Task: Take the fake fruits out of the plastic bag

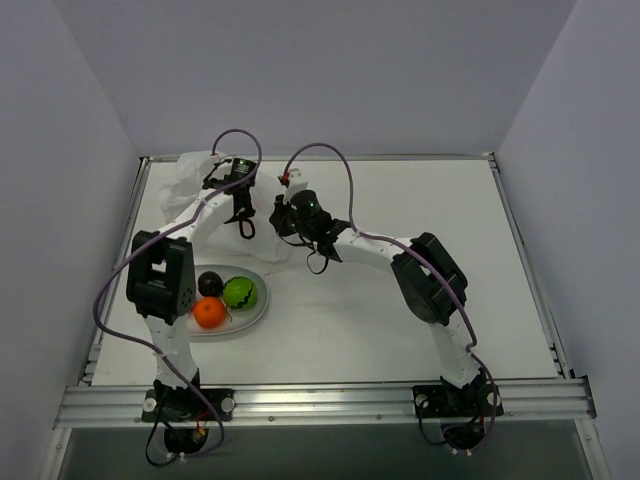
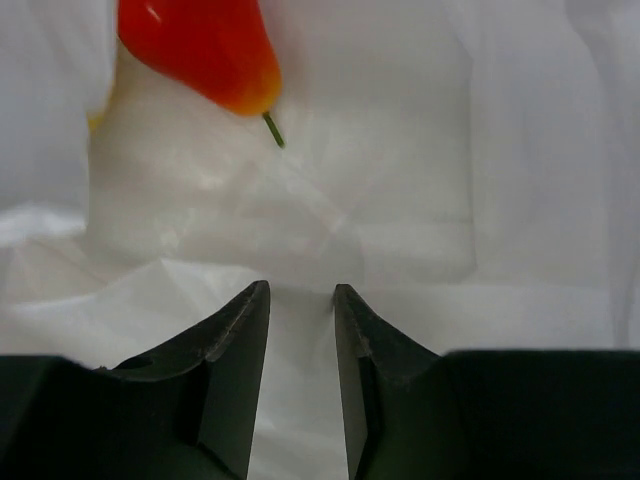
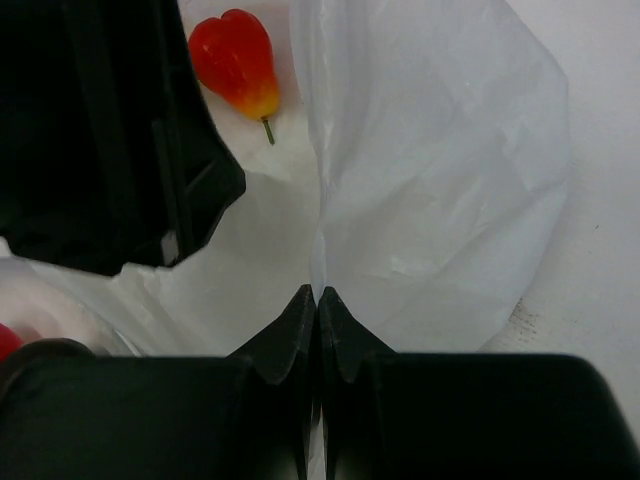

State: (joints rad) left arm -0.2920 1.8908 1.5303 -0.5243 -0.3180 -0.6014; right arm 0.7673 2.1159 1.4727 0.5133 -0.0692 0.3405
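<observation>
White film fills much of the scene: one thin, crinkly translucent plastic bag (image 1: 188, 178) lies bunched at eleven o'clock on the pale bench (image 1: 430, 220). Four fake fruits can be seen clearly. Three are glossy balls close together on one smooth white oval plate (image 1: 254, 313) at eight o'clock: a dark purple-black ball (image 1: 210, 283), a bright green ball (image 1: 240, 292) at its three o'clock, and an orange ball (image 1: 209, 313) at its six o'clock. The fourth, a shiny red fruit fading to yellow (image 2: 205, 45) at its tapered end, has a thin green stem (image 2: 273, 130). It lies on the bag's film at eleven o'clock in both wrist views. The right pincer (image 3: 318, 292) is clenched on an upright fold of the bag. The left pincer (image 2: 300, 292) has its jaws a little apart over the film, grasping nothing that shows. A red sliver (image 3: 5, 340) sits at nine o'clock in the right wrist view; what it is cannot be told.
</observation>
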